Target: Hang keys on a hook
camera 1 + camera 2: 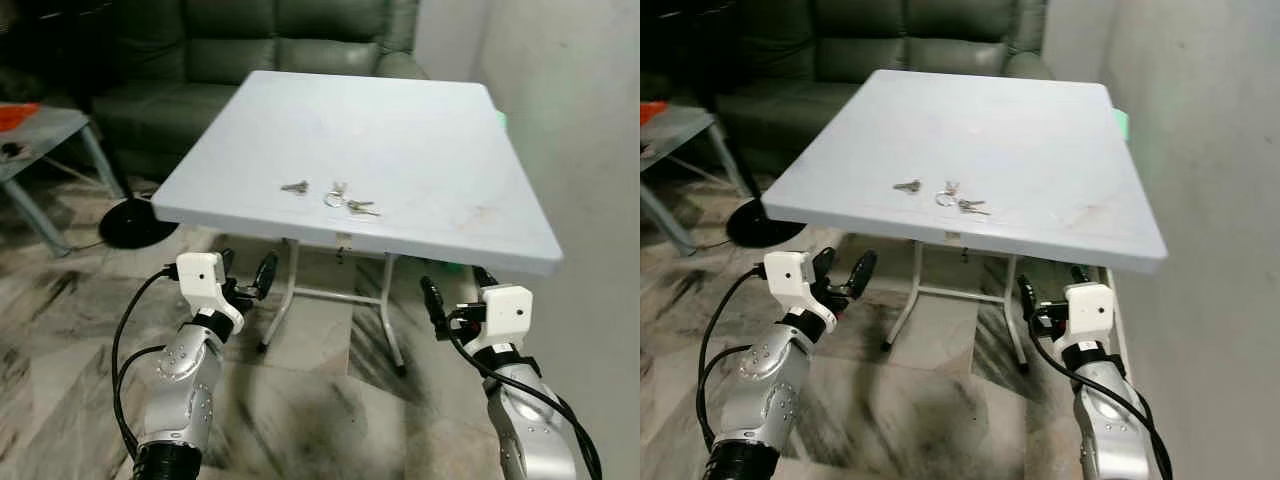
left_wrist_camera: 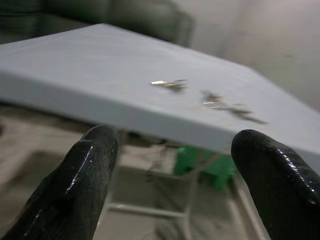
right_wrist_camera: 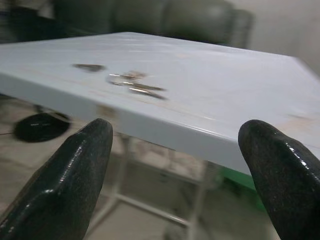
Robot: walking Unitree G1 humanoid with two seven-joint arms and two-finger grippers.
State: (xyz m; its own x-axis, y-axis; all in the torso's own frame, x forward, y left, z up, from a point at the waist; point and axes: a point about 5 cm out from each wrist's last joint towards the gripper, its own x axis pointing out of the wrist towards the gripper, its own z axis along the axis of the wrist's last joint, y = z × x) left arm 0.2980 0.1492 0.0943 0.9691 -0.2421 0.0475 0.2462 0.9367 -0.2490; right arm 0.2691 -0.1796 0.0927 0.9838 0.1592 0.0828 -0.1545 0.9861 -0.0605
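1. far on the left stands a small side table [image 1: 40, 130] with something orange on it, and behind it a dark green sofa [image 1: 260, 40].
2. a round black base [image 1: 135, 222] sits on the marble floor [image 1: 300, 400], just by the left corner of the surface.
3. the left gripper [image 1: 245, 277] is held up below the near edge of the surface, on the left. its two black fingers [image 2: 80, 185] are spread wide apart and hold nothing.
4. the surface [image 1: 420, 140] is a pale blue folding table with white legs.
5. a single small key [image 1: 294, 186] lies on the surface near the front edge.
6. just to the right of it lies a bunch of keys [image 1: 345, 200] on a ring, apart from the single key.
7. the right gripper [image 1: 457, 296] is held up below the near edge, on the right. its fingers [image 3: 75, 175] are wide apart too, with nothing between them.
8. a white wall [image 1: 580, 120] runs along the right side.
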